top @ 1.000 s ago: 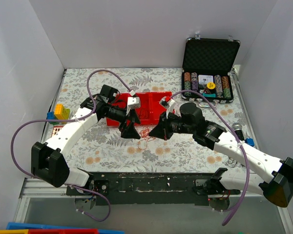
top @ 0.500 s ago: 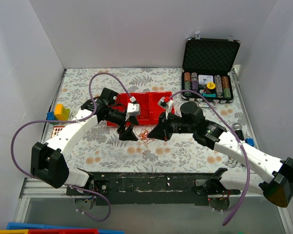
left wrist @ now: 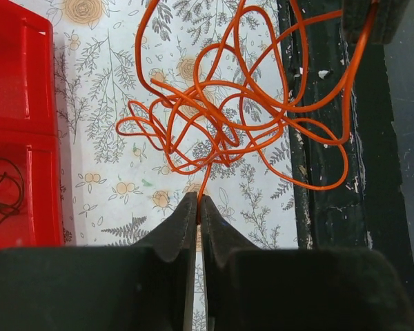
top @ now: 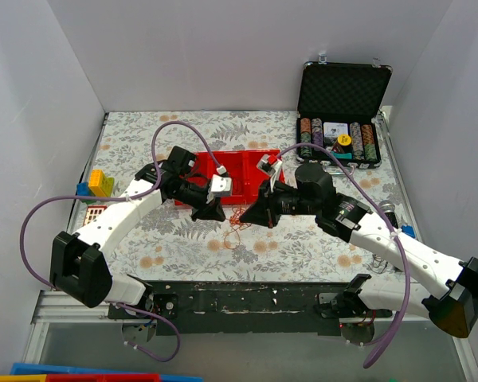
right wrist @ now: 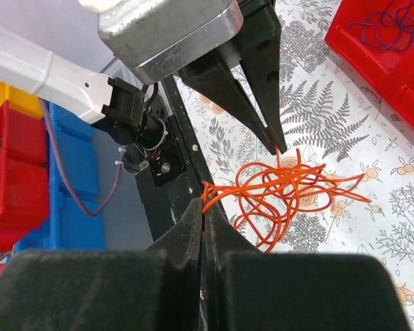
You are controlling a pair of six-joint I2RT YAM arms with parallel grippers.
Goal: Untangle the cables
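Gripping cables point(left wrist: 221, 124) in left pincer point(left wrist: 197, 203) and right pincer point(right wrist: 203, 207) beside tray point(left wrist: 21, 138); needing slow pulling apart, no yanking knots tight.

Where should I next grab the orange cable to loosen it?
On the orange cable, probably the wide outer loop, coming from the black rail side: a single strand there, clear of the crossed centre. Left gripper and right gripper each pinch a strand.
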